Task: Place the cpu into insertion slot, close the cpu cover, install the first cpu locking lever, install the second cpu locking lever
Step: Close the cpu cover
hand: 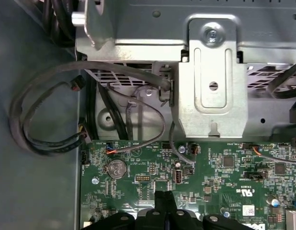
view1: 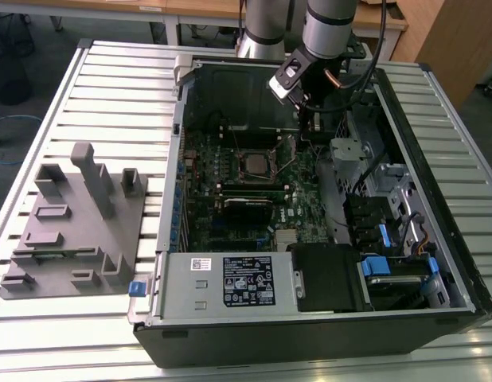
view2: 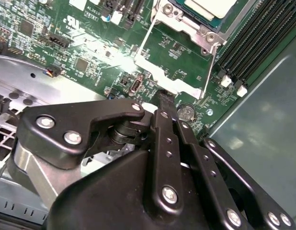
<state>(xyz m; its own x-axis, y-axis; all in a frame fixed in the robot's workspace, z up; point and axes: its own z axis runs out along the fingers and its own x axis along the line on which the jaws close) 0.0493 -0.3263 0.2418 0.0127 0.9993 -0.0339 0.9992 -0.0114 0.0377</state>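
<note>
The cpu (view1: 252, 165) lies flat in the insertion slot (view1: 240, 153) on the green board, its silver-grey top (view2: 212, 7) facing up inside the slot's metal rim (view2: 186, 26). The cpu cover (view2: 155, 72), a silvery frame with a square window, is swung open off the slot and leans toward my gripper. A thin lever rod (view2: 210, 67) runs along one side of it. My gripper (view1: 304, 137) hangs over the board on the exterior view's right of the slot. Its black fingers are shut, and its tip (view2: 165, 98) is right at the cover's free edge. In the first wrist view the gripper (hand: 165, 196) is just above the board.
Black memory slots (view2: 253, 38) run beside the slot. A coin battery (view2: 185, 112) sits close to the fingertips. A metal drive bracket (hand: 212, 81) and looped cables (hand: 42, 120) stand beyond the gripper. A grey parts fixture (view1: 71, 215) rests on the slatted table outside the case.
</note>
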